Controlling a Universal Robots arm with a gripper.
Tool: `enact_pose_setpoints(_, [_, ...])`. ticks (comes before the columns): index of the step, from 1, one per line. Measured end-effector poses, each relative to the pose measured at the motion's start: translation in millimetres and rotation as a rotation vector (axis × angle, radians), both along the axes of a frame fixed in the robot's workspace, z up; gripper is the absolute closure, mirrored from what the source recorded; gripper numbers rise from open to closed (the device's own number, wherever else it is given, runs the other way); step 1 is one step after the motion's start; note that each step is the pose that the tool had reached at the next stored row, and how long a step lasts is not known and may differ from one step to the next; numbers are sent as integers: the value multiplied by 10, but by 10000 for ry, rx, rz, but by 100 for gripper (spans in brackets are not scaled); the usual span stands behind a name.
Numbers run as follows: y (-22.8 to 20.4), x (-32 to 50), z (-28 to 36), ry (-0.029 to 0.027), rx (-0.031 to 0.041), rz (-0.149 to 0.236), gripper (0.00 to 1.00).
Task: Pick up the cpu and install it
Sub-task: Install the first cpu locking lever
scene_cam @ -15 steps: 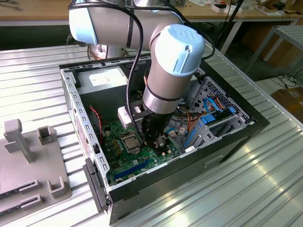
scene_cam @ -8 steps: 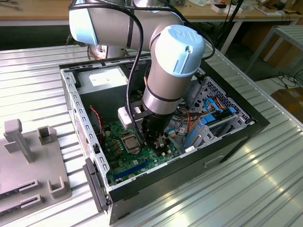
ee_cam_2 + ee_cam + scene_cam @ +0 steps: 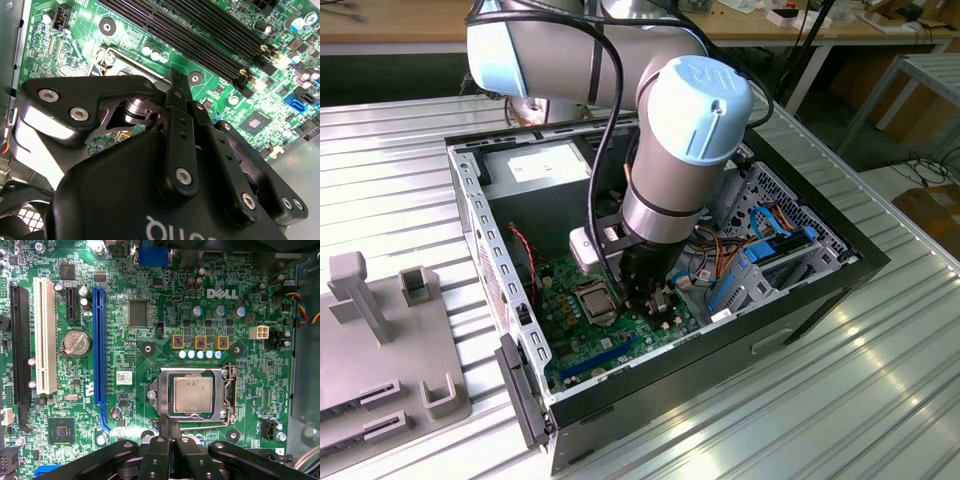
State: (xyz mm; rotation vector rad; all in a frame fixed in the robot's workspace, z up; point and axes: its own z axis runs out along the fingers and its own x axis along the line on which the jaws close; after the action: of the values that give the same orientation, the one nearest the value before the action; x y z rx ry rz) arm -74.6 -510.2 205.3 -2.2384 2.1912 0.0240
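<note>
The cpu [image 3: 192,394], a flat square chip with a silver-grey top, lies inside the metal-framed socket [image 3: 227,390] on the green motherboard [image 3: 240,340]. In the exterior view the cpu [image 3: 596,299] sits low in the open computer case [image 3: 485,250]. My gripper [image 3: 170,426] hovers just off one edge of the socket, its black fingers pressed together with nothing between them. From outside, the gripper [image 3: 645,298] points down at the board beside the socket, on the exterior view's right of it. In the second wrist view the gripper [image 3: 176,82] covers most of the socket.
A grey power-supply box [image 3: 535,165] sits at the back of the case. Blue drive brackets and cables [image 3: 760,260] crowd the exterior view's right. Black memory slots [image 3: 200,35], a blue expansion slot [image 3: 97,340] and a coin battery [image 3: 76,343] stand near the socket. A grey fixture [image 3: 380,340] lies outside the case.
</note>
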Motion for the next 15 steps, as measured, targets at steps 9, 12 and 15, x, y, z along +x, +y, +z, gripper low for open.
enact_pose_setpoints(9, [0, 51, -4, 0, -2, -1, 89])
enact_pose_setpoints(12, [0, 57, -21, -1, 2, -2, 89])
enact_pose_setpoints(15, [0, 68, -39, -1, 2, -1, 89])
